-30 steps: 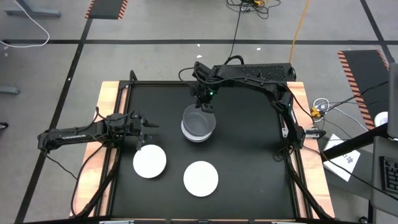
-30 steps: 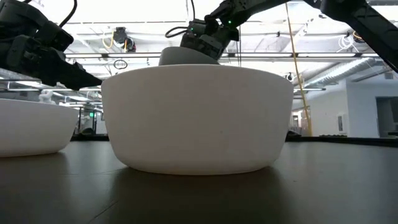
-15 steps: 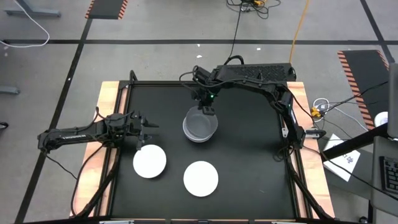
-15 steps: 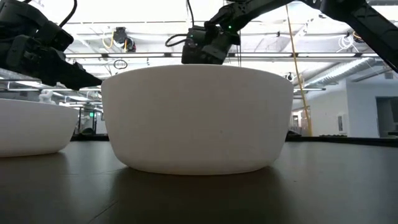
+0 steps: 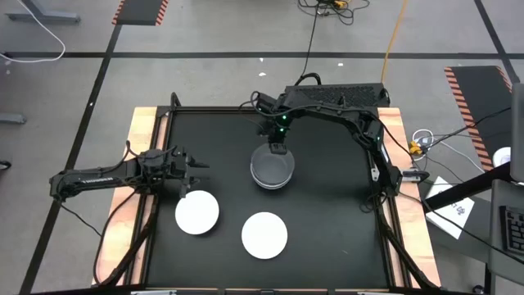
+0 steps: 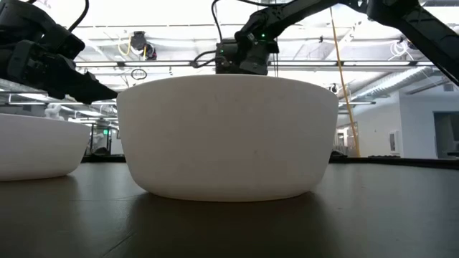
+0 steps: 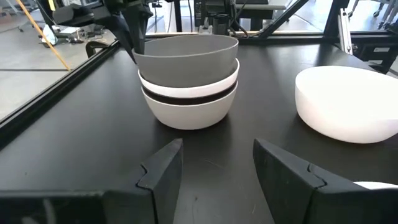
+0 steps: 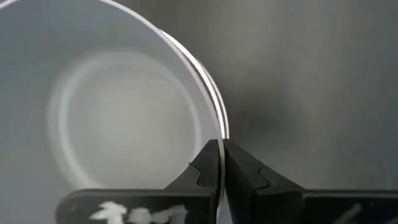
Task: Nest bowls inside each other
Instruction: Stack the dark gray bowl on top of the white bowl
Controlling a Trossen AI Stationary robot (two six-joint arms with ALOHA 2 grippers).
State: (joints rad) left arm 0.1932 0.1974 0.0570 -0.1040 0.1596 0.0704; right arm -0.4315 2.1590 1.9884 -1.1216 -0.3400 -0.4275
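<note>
- black tabletop (image 5: pixel 327 205) framed in light wood, grey workshop floor all around, ceiling lights and rails beyond the far edge in the low view.
- right gripper (image 5: pixel 278 147) above the middle of the table, fingers pinched shut on the rim of the grey bowl (image 5: pixel 272 168); in the right wrist view the two dark fingers (image 8: pixel 205 171) close tightly on that thin rim.
- grey bowl on top of a nested stack (image 7: pixel 188 81): white below, a dark band between, grey uppermost; not clear whether fully seated or just lifted.
- two plain white bowls apart from the stack nearer the front: one at front left (image 5: pixel 197 212), one at front centre (image 5: pixel 264 233), not touching each other.
- left gripper (image 5: pixel 190 168) waiting at the left edge, just beside the front-left white bowl, fingers (image 7: pixel 163 168) spread apart with nothing between them.
- likely risks, as judgement only:
- thin pinch on one side of the rim: could tilt the grey bowl, slip off, or drop it crooked onto the stack.
- sideways pull while clamped: could drag or tip the whole stack across the smooth surface.
- release before the bowl sits level: could leave it cocked and jammed in the one beneath.
- later reach by the left arm: could nudge the nearby white bowl off its spot.
</note>
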